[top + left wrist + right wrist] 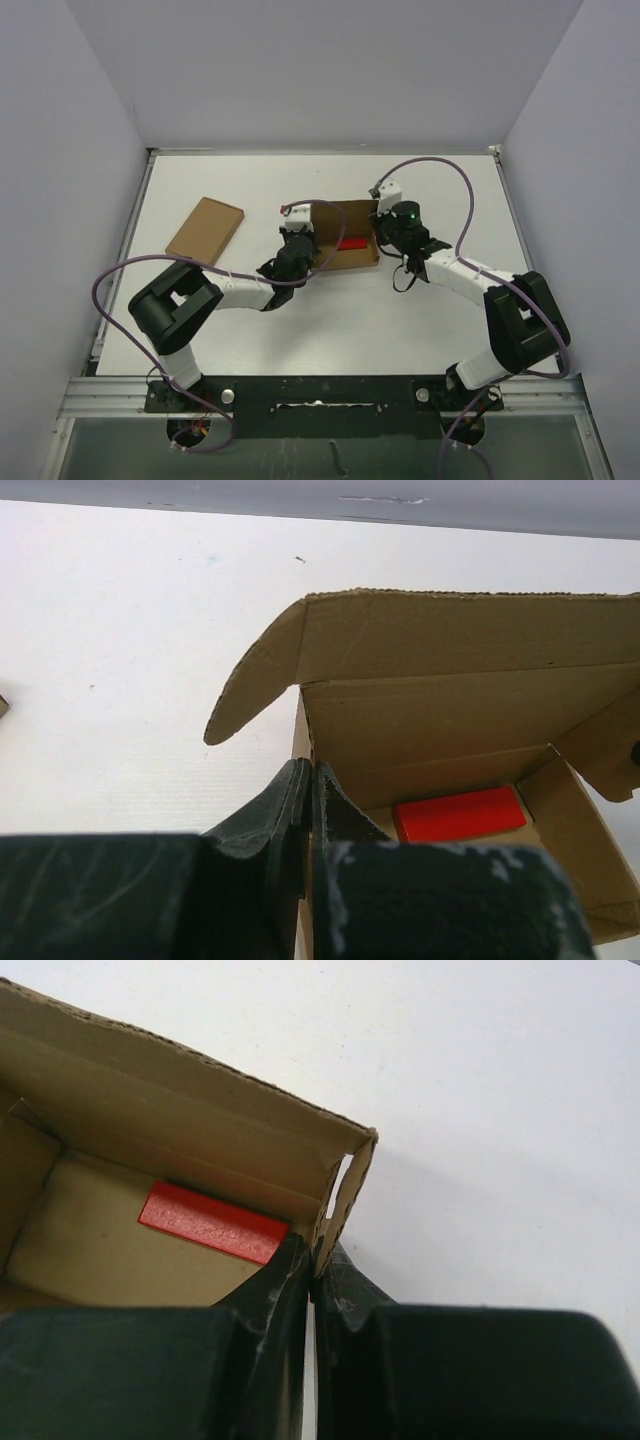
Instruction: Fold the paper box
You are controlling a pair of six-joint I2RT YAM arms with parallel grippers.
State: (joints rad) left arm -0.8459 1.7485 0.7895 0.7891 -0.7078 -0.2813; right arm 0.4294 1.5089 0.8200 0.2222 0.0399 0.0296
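The paper box [343,238] is an open brown cardboard carton in the middle of the table, with a small red block [352,243] lying on its floor. My left gripper [297,243] is shut on the box's left wall [303,742], one finger inside and one outside. My right gripper [381,233] is shut on the box's right wall [345,1195] the same way. The back flap [440,635] stands up with a rounded side tab [250,685]. The red block also shows in the left wrist view [458,814] and in the right wrist view [212,1222].
A wider, flat brown cardboard rectangle [205,229] lies on the white table [330,320] at the back left. Grey walls enclose the table on three sides. Purple cables loop over both arms.
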